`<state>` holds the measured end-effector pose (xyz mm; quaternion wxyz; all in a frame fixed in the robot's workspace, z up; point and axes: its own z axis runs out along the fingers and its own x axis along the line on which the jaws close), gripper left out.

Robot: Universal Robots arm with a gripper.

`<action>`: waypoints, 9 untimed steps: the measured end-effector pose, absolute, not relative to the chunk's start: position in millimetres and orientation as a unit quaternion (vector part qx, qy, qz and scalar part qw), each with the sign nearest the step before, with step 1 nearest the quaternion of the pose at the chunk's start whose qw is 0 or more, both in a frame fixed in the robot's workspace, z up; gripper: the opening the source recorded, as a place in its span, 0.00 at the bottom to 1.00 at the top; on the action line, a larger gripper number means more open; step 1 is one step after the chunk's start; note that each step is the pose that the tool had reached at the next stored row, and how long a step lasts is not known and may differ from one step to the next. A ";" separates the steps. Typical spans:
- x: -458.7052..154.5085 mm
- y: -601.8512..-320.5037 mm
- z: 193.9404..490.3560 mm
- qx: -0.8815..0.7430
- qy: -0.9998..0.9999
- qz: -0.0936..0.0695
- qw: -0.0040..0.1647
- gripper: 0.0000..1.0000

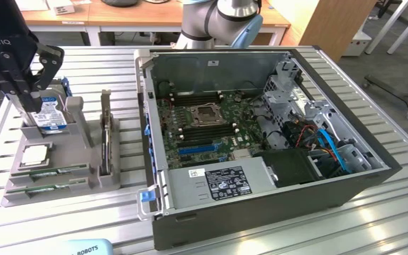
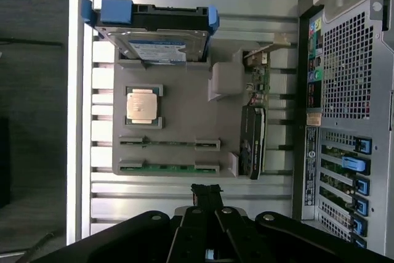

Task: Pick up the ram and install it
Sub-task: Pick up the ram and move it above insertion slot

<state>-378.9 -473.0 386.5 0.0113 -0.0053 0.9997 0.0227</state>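
Note:
Two green ram sticks stand on edge in slots at the front of the grey parts holder (image 1: 19, 196): one ram (image 1: 51, 172) (image 2: 169, 167) and a second ram (image 1: 48, 187) (image 2: 169, 143) beside it. My black gripper (image 1: 28, 100) (image 2: 206, 192) hangs above the holder at the exterior view's left, in front of the hard drive. Its fingers are shut together with nothing between them. In the wrist view the ram sticks lie a short way beyond the fingertips.
The holder also carries a hard drive in a blue caddy (image 1: 48, 116) (image 2: 154, 32), a silver processor (image 1: 34, 154) (image 2: 143, 104) and a tall dark expansion card (image 1: 105, 141) (image 2: 252, 146). An open computer case (image 1: 346, 191) with its motherboard (image 1: 204, 125) lies to the exterior view's right on the slatted metal table (image 1: 83, 64).

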 end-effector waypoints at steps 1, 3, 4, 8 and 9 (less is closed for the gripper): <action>-378.9 -473.0 386.5 -0.014 1.000 0.023 0.011 0.10; -378.9 -473.0 386.4 -0.032 0.999 0.023 0.011 0.10; -378.9 -473.0 386.3 -0.042 0.999 0.023 0.010 0.10; -378.9 -473.0 386.1 -0.077 0.997 0.023 0.010 0.10; -378.9 -473.0 386.1 -0.087 0.996 0.024 0.009 0.10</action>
